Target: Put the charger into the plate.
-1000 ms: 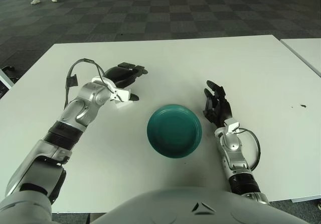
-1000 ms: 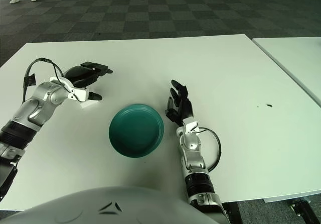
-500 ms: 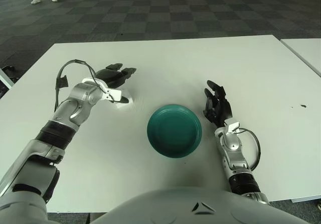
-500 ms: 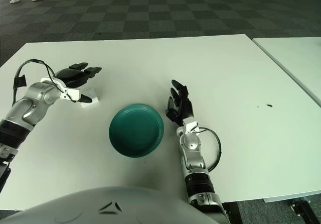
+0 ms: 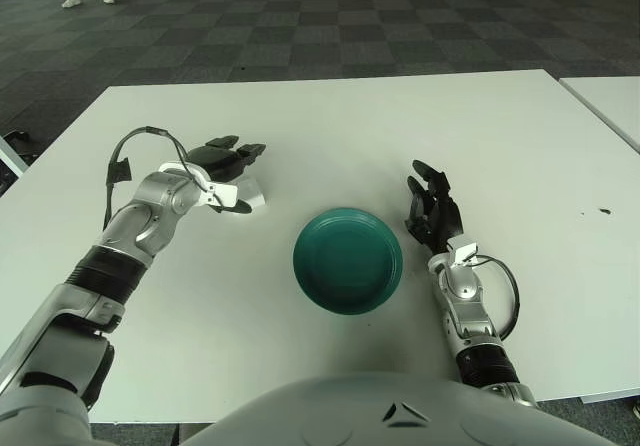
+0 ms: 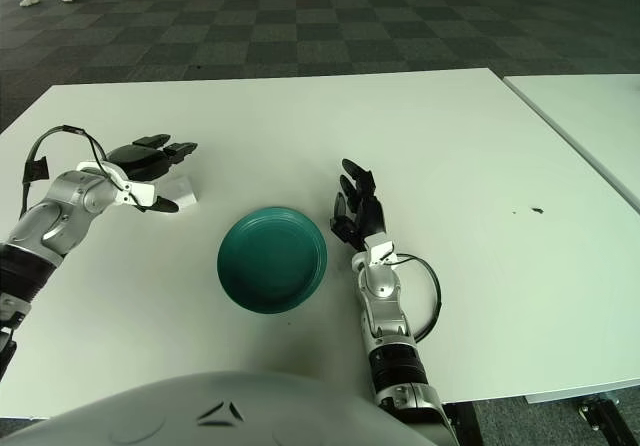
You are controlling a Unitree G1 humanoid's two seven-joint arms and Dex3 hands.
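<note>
A small white charger [image 5: 253,192] lies on the white table [image 5: 330,126], left of the teal plate [image 5: 347,261], which holds nothing. My left hand [image 5: 247,179] is at the charger's left side. Its dark fingers [image 5: 238,151] reach over the charger's far side and the thumb [image 5: 236,206] lies along its near side, spread and not closed on it. My right hand [image 5: 431,209] shows just right of the plate, idle, with fingers loosely extended and holding nothing.
A second white table [image 5: 610,101] stands at the far right across a narrow gap. A small dark speck [image 5: 603,210] marks the table's right part. Dark carpet lies beyond the far edge.
My left hand has drawn back to the left and lowered, so the charger now shows beside its fingers instead of under the palm. The right hand and plate have not moved.
</note>
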